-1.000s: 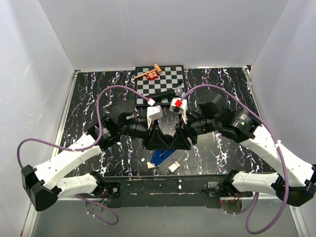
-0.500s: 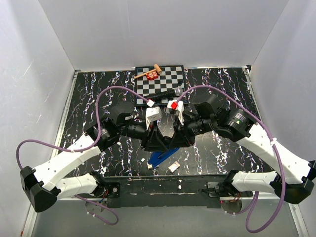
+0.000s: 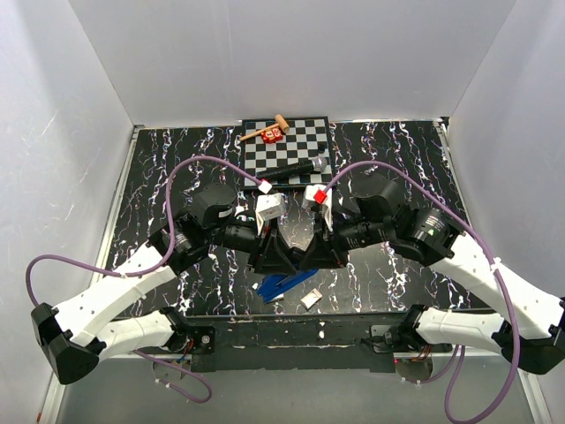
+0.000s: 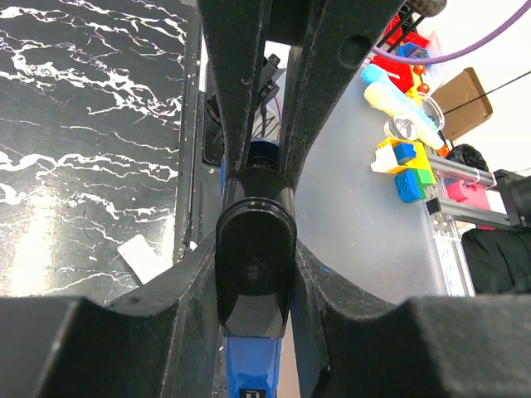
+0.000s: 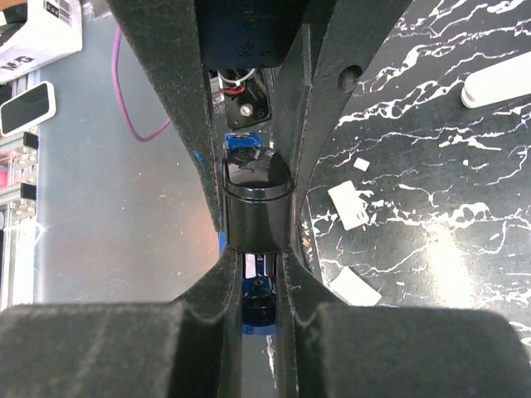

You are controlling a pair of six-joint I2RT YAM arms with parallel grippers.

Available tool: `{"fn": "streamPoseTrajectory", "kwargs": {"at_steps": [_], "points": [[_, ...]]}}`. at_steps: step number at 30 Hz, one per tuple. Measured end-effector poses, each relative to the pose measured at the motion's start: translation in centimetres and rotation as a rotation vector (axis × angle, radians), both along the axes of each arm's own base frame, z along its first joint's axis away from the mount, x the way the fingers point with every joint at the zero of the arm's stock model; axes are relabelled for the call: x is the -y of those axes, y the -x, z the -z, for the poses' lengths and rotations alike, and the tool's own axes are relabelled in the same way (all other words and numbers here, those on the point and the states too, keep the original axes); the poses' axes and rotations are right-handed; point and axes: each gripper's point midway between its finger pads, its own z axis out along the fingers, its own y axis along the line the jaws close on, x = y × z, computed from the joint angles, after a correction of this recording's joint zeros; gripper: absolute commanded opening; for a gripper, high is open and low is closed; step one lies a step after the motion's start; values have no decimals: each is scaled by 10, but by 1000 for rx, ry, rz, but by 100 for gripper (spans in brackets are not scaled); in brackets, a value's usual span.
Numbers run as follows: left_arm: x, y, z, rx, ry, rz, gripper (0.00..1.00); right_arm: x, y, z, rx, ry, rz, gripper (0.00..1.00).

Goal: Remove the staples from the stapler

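Left fingers [image 4: 236,83], right fingers [image 5: 166,83], clamping stapler [image 4: 255,274]

Left claw [image 4: 264,157] clamped on stapler [image 4: 255,274] black end; blue body below; white scrap [image 4: 143,258] on marbled table [image 4: 83,124].

- White box [image 5: 41,33] at the top left corner of my right wrist view: black print on its side. I make out what look like a capital "M" and "G"; the rest is cut off or too small.
- Small red block [image 3: 272,134] on the black-and-white chequered board [image 3: 305,146]: white marks, too small to read.
- Small bright-blue stapler with a black end [image 4: 253,361]: a pale mark at the frame's bottom edge, unreadable.
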Motion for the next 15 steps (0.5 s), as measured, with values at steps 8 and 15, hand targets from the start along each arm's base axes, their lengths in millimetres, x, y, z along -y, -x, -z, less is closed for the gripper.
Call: {"fn": "streamPoseTrajectory", "kwargs": {"at_steps": [8, 15], "points": [[-1, 3, 1, -15, -4, 6, 0, 1, 5, 6, -3, -68, 13, 1], [-5, 5, -4, -13, 6, 2, 0, 12, 17, 25, -53, -54, 13, 1]]}}
